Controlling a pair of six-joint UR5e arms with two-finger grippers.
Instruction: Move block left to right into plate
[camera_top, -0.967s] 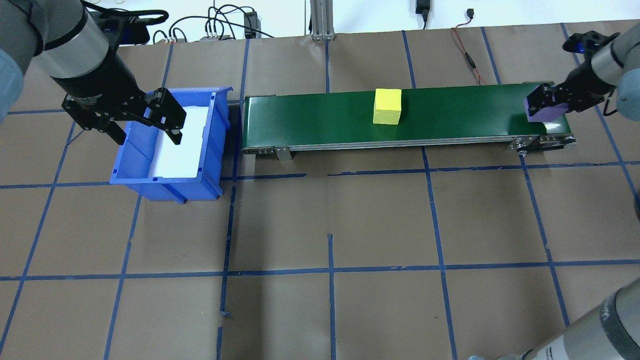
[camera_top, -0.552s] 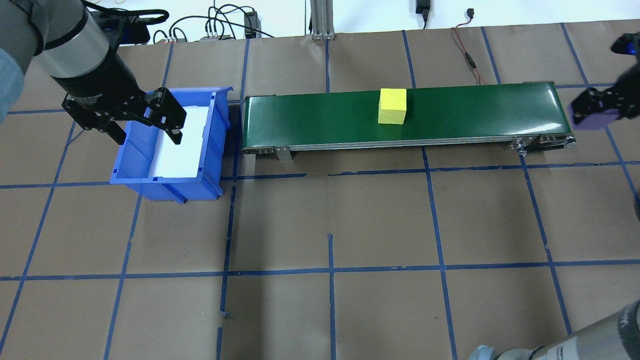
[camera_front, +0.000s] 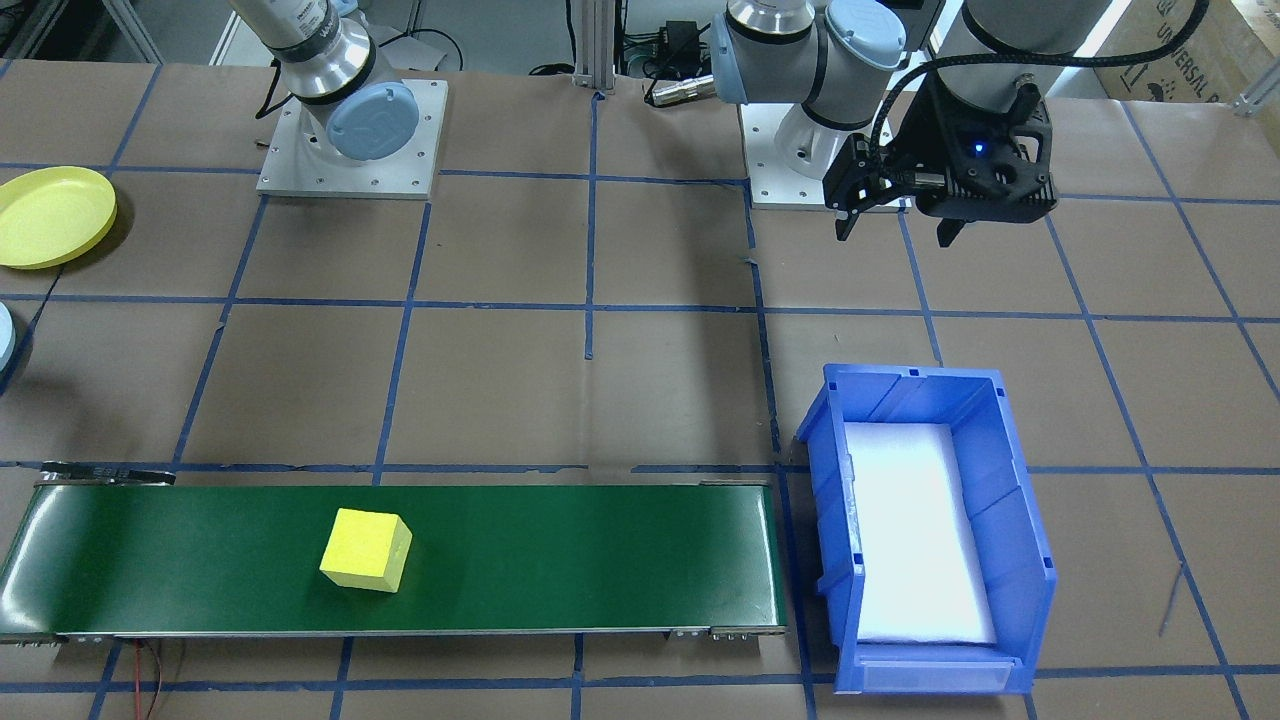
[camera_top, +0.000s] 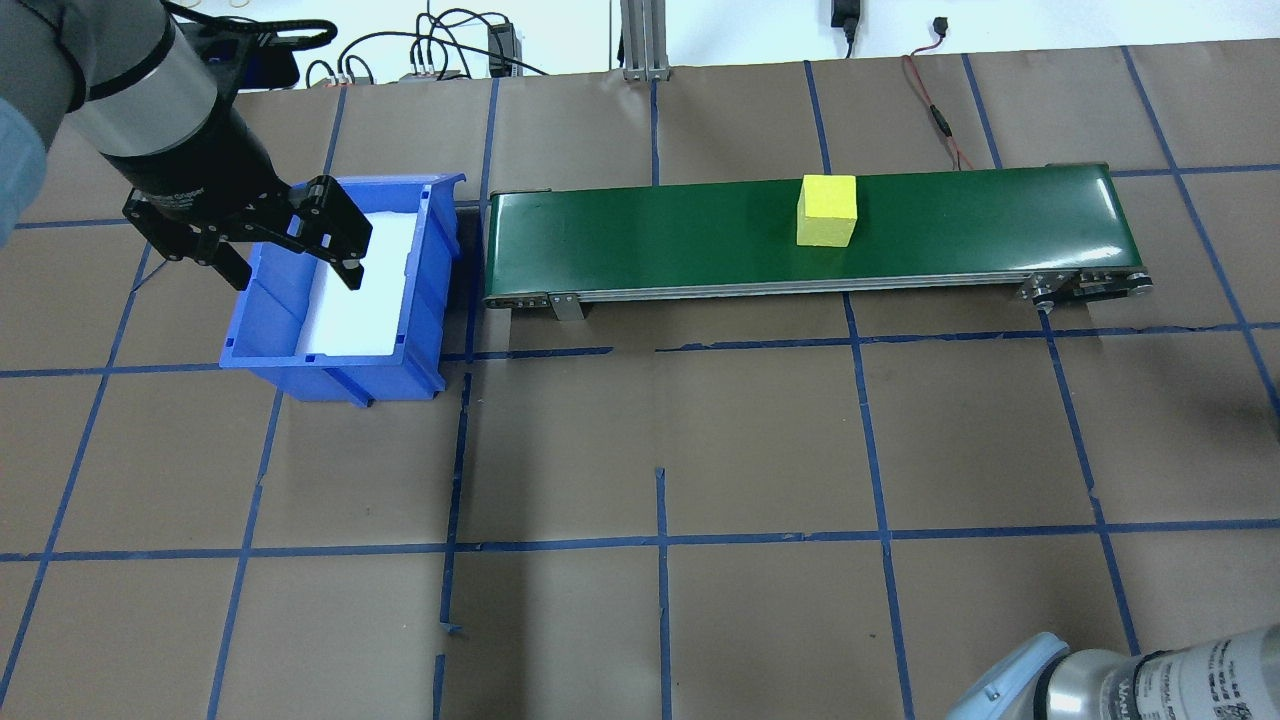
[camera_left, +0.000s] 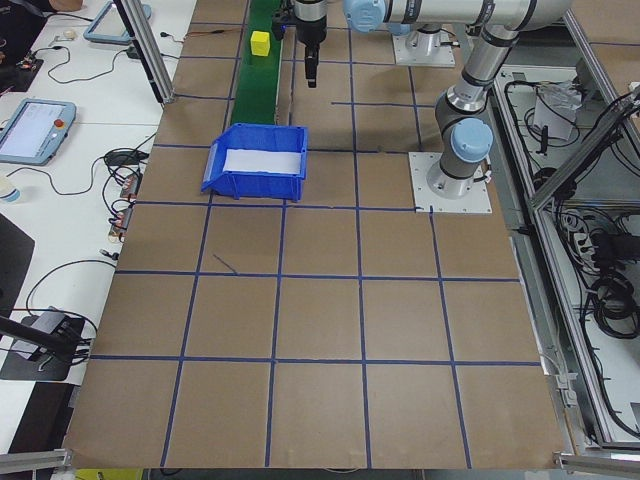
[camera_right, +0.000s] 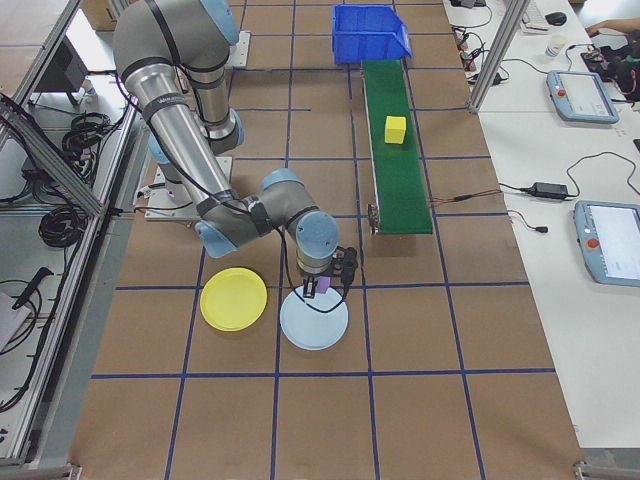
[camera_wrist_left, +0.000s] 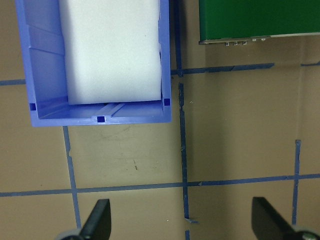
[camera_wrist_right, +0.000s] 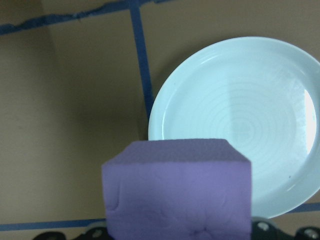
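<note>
A purple block (camera_wrist_right: 175, 192) is clamped in my right gripper (camera_right: 323, 285), which is shut on it. The block hangs just above the edge of the light blue plate (camera_wrist_right: 240, 125), which lies on the table beyond the conveyor's right end, shown in the exterior right view as the plate (camera_right: 314, 322). A yellow block (camera_top: 827, 210) rides on the green conveyor belt (camera_top: 650, 225), right of its middle. My left gripper (camera_top: 290, 255) hovers open and empty by the near side of the blue bin (camera_top: 432, 270).
A yellow plate (camera_right: 233, 298) lies beside the light blue one. The blue bin holds only a white foam pad (camera_front: 915, 530). My right arm's elbow (camera_top: 1100, 680) pokes into the overhead view at bottom right. Cables run along the table's far edge.
My right gripper has carried the purple block off the conveyor's right end and out of the overhead view. The yellow block has travelled right along the belt. The left arm has not moved.
</note>
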